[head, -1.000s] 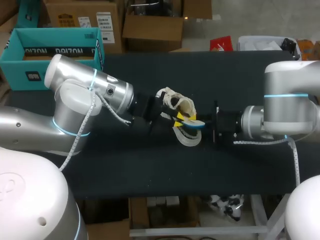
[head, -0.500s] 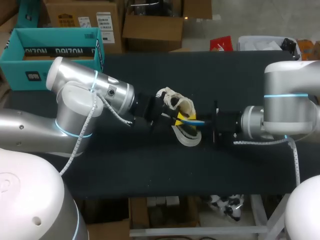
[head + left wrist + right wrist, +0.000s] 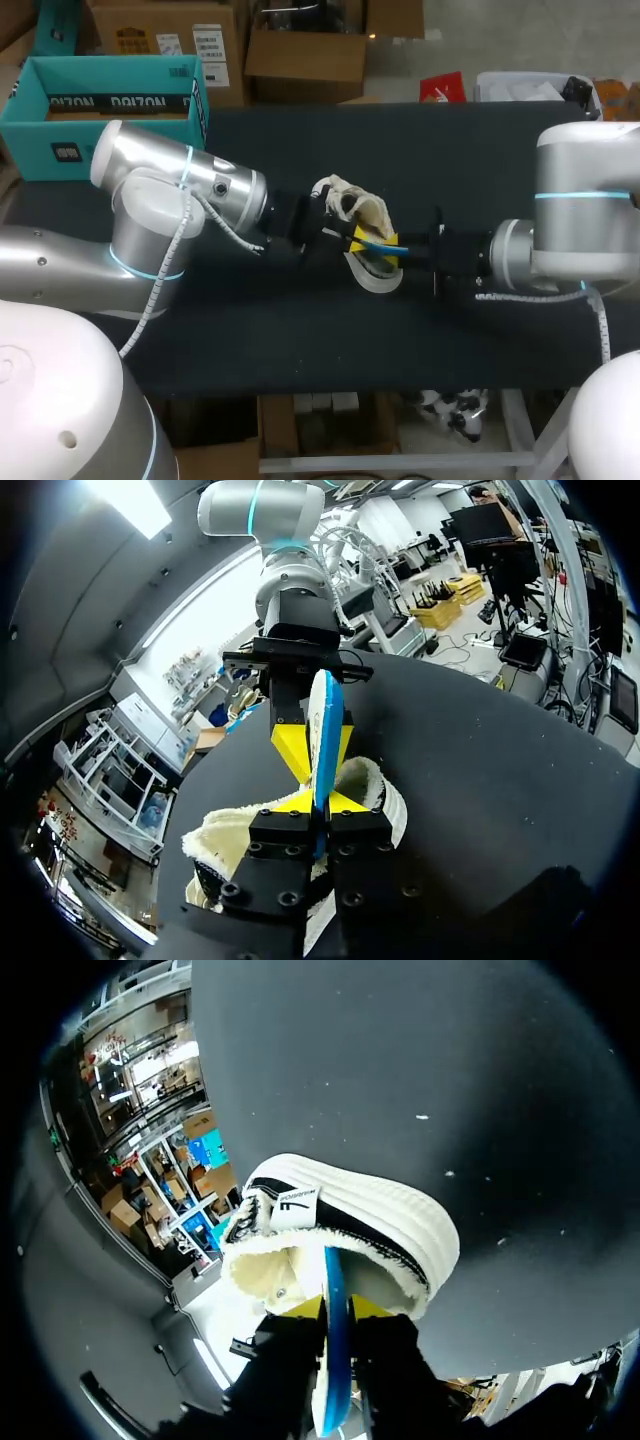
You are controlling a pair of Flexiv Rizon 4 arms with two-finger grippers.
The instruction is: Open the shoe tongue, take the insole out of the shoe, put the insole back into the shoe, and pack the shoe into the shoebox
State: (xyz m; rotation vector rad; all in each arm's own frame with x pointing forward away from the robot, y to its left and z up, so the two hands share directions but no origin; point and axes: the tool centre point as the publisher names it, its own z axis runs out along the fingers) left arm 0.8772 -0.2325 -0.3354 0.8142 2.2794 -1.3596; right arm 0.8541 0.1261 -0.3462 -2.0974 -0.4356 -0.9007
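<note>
On the dark counter (image 3: pixel 300 340), at its middle, we find the cream shoe (image 3: pixel 350 205) standing on its sole. Our left arm comes in from 9 o'clock and our right arm from 3 o'clock, and both meet at the shoe. The left tool (image 3: pixel 318 802) is nearly closed, its yellow tips pinching the blue insole (image 3: pixel 380 241), which stands edge-on between them at the shoe's opening. The right tool (image 3: pixel 336 1307) is still partly open and closing on the same insole from the opposite end. In its wrist view the insole runs ahead of the fingers into the fleece-lined opening, part inside and part still out. We cannot tell how deep it sits. Beyond, at 10 o'clock on the counter's far corner, the teal shoebox (image 3: pixel 120 102) stands open, well apart from the shoe.
</note>
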